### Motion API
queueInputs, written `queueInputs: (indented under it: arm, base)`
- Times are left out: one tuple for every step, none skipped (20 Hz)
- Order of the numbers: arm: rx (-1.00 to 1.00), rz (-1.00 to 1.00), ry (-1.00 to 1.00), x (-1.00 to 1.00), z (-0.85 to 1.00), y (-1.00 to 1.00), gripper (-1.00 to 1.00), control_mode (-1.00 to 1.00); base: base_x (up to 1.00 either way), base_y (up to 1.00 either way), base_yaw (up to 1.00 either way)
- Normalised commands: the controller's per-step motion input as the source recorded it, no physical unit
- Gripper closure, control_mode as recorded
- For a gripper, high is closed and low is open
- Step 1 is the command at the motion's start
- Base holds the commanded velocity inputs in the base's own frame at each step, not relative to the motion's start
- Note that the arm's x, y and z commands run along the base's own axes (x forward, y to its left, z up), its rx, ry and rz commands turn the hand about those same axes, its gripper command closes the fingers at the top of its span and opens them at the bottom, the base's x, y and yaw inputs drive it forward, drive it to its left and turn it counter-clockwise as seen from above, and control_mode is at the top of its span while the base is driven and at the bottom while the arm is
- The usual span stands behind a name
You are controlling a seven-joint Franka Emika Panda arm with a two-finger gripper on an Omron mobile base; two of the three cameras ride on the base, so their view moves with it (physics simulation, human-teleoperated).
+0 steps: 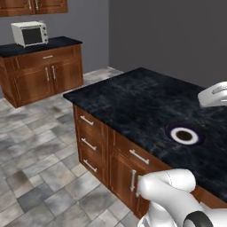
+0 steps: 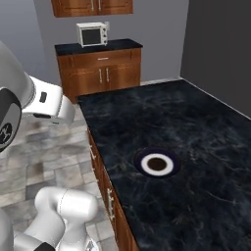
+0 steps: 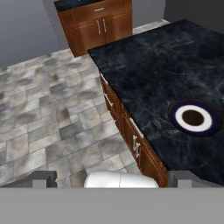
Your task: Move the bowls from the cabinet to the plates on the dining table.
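Black marble, faintly veined, spreads across the dining table point(image 2: 206, 147), and on it sits a dark navy plate point(image 2: 157, 164) carrying what looks like a white-walled bowl point(image 3: 193, 118) with a dark brown centre, though at this size it is hard to be sure. The table's far right runs out of the left base view. Over by the wall, a white microwave point(image 2: 92, 33) stands on a low cupboard point(image 2: 100, 68), and the wall cabinet point(image 2: 92, 7) above is cut off at the top. Gripper point(image 3: 116, 178) fingertips sit wide apart at the hand view's bottom, holding nothing, touching nothing, above tiled floor point(image 3: 48, 109) and table edge.
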Motion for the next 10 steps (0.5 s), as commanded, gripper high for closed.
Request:
queueInputs:
  arm:
    - [0.0, 0.0, 0.0, 0.0, 0.0, 0.0, -1.0, 1.0]
    - [0.0, 0.0, 0.0, 0.0, 0.0, 0.0, -1.0, 1.0]
    - [0.0, 0.0, 0.0, 0.0, 0.0, 0.0, -1.0, 1.0]
    - [0.0, 0.0, 0.0, 0.0, 0.0, 0.0, -1.0, 1.0]
    - [0.0, 0.0, 0.0, 0.0, 0.0, 0.0, -1.0, 1.0]
    - [0.0, 0.0, 0.0, 0.0, 0.0, 0.0, -1.0, 1.0]
    - [0.0, 0.0, 0.0, 0.0, 0.0, 0.0, -1.0, 1.0]
    - [0.0, 0.0, 0.0, 0.0, 0.0, 0.0, -1.0, 1.0]
    - [0.0, 0.0, 0.0, 0.0, 0.0, 0.0, -1.0, 1.0]
    - [0.0, 0.0, 0.0, 0.0, 0.0, 0.0, -1.0, 1.0]
  base:
    - [0.0, 0.0, 0.25]
    - [0.0, 0.0, 0.25]
    - [0.0, 0.0, 0.25]
    - [0.0, 0.0, 0.25]
    - [0.0, 0.0, 0.25]
    - [0.0, 0.0, 0.25]
    - [0.0, 0.0, 0.25]
    - [0.0, 0.0, 0.25]
    - [0.0, 0.0, 0.25]
    - [0.0, 0.0, 0.25]
